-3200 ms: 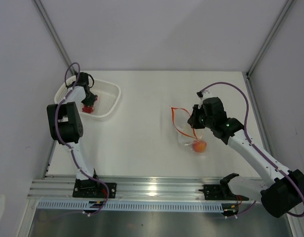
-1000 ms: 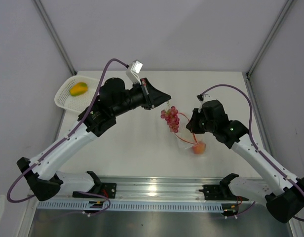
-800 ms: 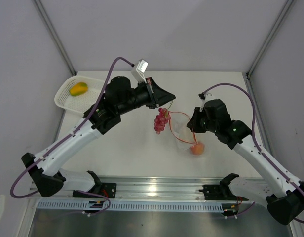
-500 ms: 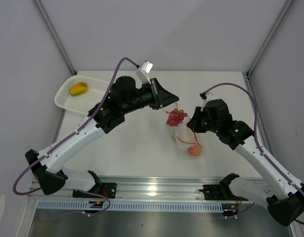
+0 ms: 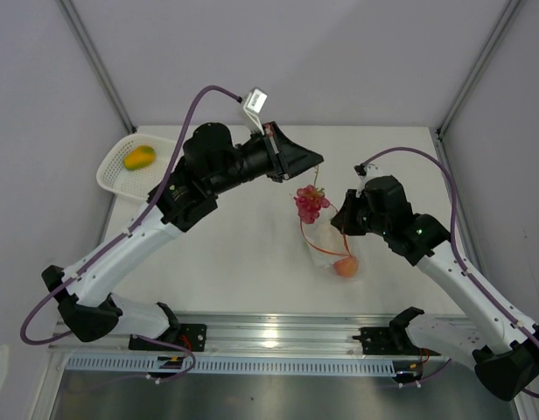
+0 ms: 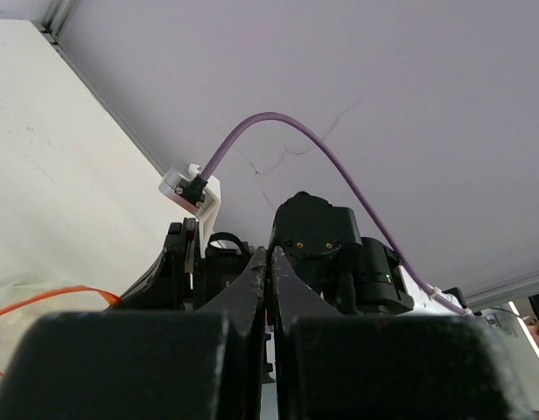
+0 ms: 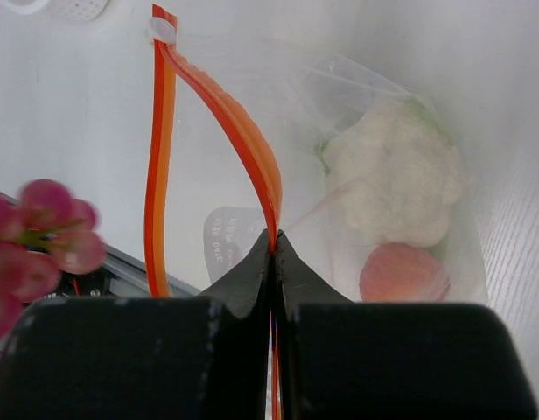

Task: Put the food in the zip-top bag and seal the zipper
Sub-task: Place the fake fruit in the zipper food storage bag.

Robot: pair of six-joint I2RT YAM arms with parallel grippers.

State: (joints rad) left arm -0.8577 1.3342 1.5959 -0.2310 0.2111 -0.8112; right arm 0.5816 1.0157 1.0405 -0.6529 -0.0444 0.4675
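Lower centre-right of the top view: clear zip-top bag (image 5: 326, 254) on the table (image 5: 243, 262), red-orange round fruit (image 5: 345, 267) and white-and-green vegetable (image 7: 396, 179) already inside. Just above, pinches the zipper (image 7: 154, 175) with the right gripper (image 5: 343, 220) — jaws clamped on the strip, mouth gaping. At centre, dangles the red grape bunch (image 5: 311, 203) from the closed left gripper (image 5: 318, 164), beside that mouth. Upper left — yellow-orange mango (image 5: 139, 157) lying in the white basket (image 5: 112, 177).
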